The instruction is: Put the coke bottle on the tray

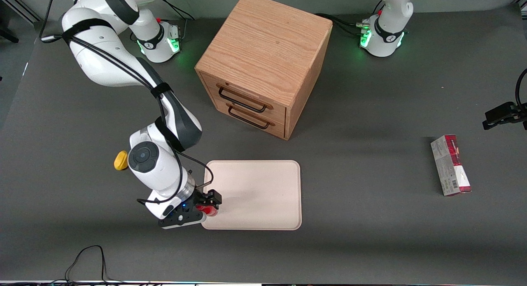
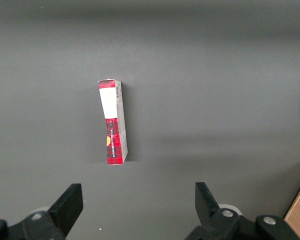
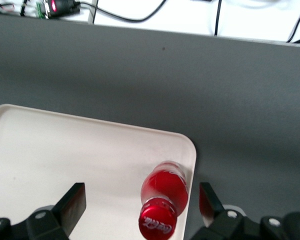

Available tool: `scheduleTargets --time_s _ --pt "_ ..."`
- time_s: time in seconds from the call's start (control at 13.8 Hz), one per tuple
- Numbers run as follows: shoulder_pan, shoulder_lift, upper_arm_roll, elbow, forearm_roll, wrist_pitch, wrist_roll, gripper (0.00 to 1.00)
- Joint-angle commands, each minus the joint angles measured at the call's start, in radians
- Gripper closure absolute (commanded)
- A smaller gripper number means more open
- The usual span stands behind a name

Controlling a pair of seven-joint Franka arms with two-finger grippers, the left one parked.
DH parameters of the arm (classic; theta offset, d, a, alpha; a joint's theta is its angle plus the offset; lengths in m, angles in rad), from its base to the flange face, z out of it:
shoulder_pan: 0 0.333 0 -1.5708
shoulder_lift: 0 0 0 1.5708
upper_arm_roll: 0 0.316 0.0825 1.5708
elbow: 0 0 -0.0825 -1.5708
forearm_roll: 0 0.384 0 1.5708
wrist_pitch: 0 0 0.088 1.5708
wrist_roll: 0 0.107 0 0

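The right arm's gripper (image 1: 207,206) is positioned over the corner of the tray (image 1: 263,187) that lies nearest the front camera and toward the working arm's end of the table. In the right wrist view the gripper (image 3: 142,206) has its two fingers spread wide apart, one finger (image 3: 72,202) over the tray surface and the other finger (image 3: 207,200) over the bare grey table outside the rim; neither finger touches anything, and the gripper holds nothing. The coke bottle (image 3: 161,200) stands upright on the tray (image 3: 65,155), between the spread fingers and just inside the rounded corner, close to the raised rim. Its red cap (image 3: 157,219) with white lettering faces the wrist camera. In the front view the coke bottle (image 1: 208,210) shows only as a small red patch beneath the black gripper body, at the tray edge. The tray is cream, rectangular, with rounded corners, and lies flat on the table (image 1: 362,236). A wooden drawer cabinet (image 1: 263,63) with two black handles stands farther from the front camera than the tray. A yellow lump (image 1: 121,160) lies on the table beside the working arm. A red-and-grey carton (image 1: 450,165) lies well apart, toward the parked arm's end of the table; the left wrist view shows this carton (image 2: 113,122) lying flat on the grey surface.
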Motion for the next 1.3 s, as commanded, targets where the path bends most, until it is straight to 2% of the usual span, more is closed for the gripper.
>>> scheduleTargets --time_s 0.0,0.14,0.29,0.51,0.65,0.94,1.23 --pt "-0.002 -0.108 -0.028 -0.030 -0.017 -0.100 0.028 0.00" --pt "-0.013 -0.201 -0.060 -0.039 0.006 -0.275 0.018 0.00" --pt "-0.046 -0.333 -0.103 -0.140 0.101 -0.361 -0.008 0.00" --pt "-0.048 -0.537 -0.244 -0.301 0.265 -0.427 -0.185 0.00" --pt "-0.050 -0.640 -0.313 -0.346 0.320 -0.496 -0.223 0.00" --pt "-0.048 -0.762 -0.369 -0.386 0.324 -0.596 -0.226 0.00" --pt "-0.051 -0.779 -0.378 -0.391 0.324 -0.607 -0.226 0.00"
